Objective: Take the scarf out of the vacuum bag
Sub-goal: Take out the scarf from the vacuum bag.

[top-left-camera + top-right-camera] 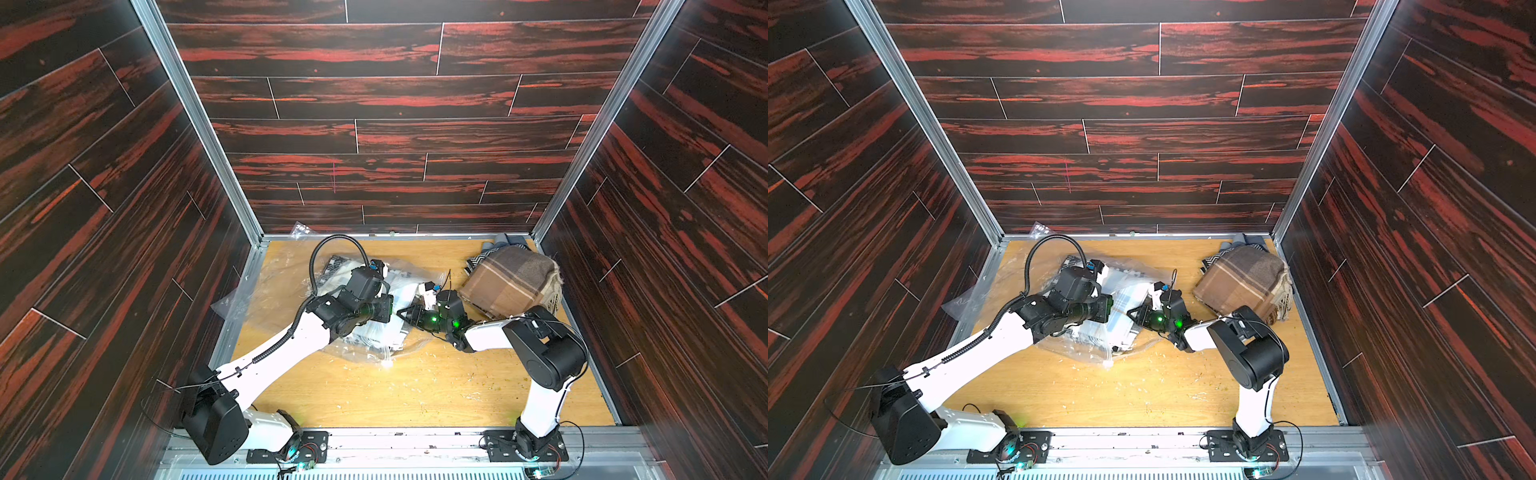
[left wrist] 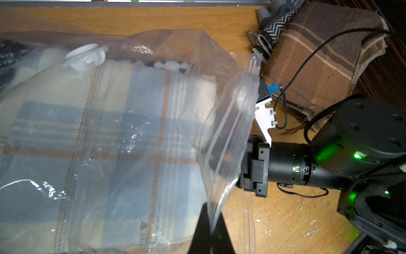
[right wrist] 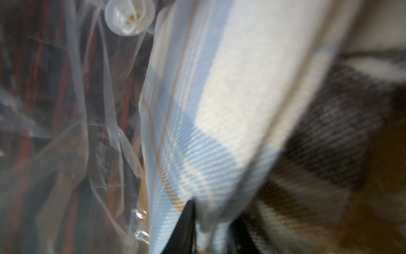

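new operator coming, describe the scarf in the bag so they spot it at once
On the wooden table, find the clear vacuum bag in the middle. The scarf inside is pale blue and cream plaid with thin orange lines, unlike the brown plaid cloth lying outside it.

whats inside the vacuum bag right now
A folded blue-and-cream plaid scarf fills the vacuum bag; a dark knit cloth peeks out behind it. The right gripper reaches in, closing on the scarf's edge. Whatever lies under the scarf is covered.

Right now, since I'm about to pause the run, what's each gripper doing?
Left gripper: closed, pinching the vacuum bag at its mouth.
Right gripper: closing on the blue-and-cream plaid scarf.
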Robot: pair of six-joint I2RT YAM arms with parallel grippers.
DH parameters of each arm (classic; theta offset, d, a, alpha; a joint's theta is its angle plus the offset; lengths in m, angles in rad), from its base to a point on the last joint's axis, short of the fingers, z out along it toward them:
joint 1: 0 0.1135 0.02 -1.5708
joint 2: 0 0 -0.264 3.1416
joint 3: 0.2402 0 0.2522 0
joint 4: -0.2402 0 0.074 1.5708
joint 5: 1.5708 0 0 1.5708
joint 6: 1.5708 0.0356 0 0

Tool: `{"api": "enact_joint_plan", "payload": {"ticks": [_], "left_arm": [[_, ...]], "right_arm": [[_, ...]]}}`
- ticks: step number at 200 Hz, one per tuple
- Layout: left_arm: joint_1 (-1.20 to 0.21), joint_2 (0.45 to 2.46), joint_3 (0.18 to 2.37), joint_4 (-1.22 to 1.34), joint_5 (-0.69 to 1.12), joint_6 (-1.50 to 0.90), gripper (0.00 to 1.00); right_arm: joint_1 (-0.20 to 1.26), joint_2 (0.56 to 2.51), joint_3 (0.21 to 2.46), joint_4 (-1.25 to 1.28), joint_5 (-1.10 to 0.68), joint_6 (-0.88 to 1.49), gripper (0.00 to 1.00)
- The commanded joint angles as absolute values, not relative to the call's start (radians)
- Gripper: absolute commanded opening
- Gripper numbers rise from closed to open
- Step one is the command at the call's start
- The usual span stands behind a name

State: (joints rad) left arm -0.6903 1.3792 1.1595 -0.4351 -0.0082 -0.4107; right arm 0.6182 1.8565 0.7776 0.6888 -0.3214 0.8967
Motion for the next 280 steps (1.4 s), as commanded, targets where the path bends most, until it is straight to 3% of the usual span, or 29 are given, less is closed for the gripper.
{"api": "enact_joint_plan", "payload": {"ticks": [1, 29, 113, 173, 238, 280], "left_arm": [[-0.694, 1.346, 1.15, -0.446, -0.023, -0.397, 0.0], [-0.694, 1.343, 1.15, -0.44, -0.029, -0.399, 0.0], [-0.694, 1.337, 1.15, -0.434, -0.026, -0.397, 0.0], [-0.694, 1.332, 1.151, -0.446, -0.029, -0.393, 0.0], [-0.694, 1.334, 1.151, -0.438, -0.038, -0.389, 0.0], [-0.694, 1.336, 1.157, -0.441, -0.031, -0.388, 0.0]], "right_arm": [[0.651, 1.796, 0.836, 0.591, -0.312, 0.848, 0.16], [0.675, 1.725, 0.883, 0.494, -0.3, 0.81, 0.1], [0.695, 1.635, 0.893, 0.43, -0.282, 0.804, 0.1], [0.695, 1.654, 0.846, 0.474, -0.281, 0.847, 0.33], [0.7, 1.614, 0.817, 0.429, -0.273, 0.848, 0.36], [0.7, 1.675, 0.81, 0.493, -0.28, 0.879, 0.45]]}}
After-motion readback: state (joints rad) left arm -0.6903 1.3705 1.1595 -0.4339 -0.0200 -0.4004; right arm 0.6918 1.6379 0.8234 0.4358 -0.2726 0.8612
